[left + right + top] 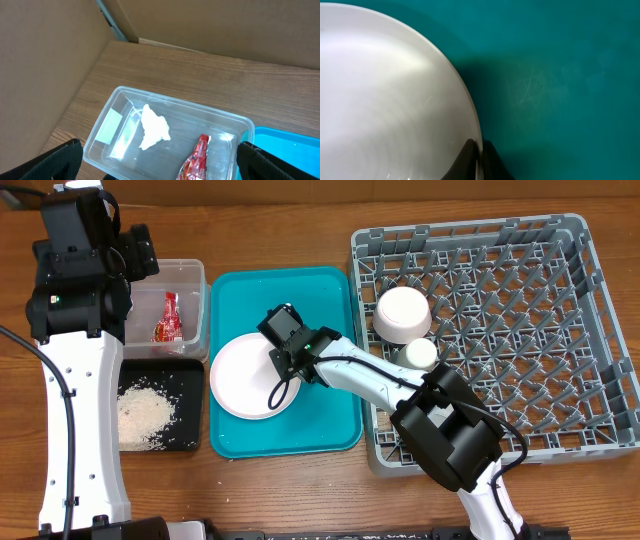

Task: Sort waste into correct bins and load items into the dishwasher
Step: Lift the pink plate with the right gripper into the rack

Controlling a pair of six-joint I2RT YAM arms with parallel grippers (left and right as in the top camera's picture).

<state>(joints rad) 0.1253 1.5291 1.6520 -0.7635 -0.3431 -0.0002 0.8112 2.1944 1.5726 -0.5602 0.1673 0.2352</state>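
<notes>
**Waste binned, plate next for the rack**

The sorting looks finished. The crumpled tissue [152, 131] and the red snack wrapper [197, 161] lie in the clear tub [227, 125]. The rice grains [145, 416] are heaped in the black tray [190, 380] just beside it on the desk [300, 490]. The left gripper [160, 151] hangs over the tub with its fingers spread wide and nothing between them.

Loading appears partly done. A white bowl [403, 313] and a white cup [415, 355] sit near the left edge of the dish rack [520, 330]. The pale round plate [245, 377] lies on the teal tray [330, 420], and the right gripper [479, 160] is closed narrowly on the plate's rim. Judging by this, lifting the plate across to the rack is what is left. No chopsticks are in view.
</notes>
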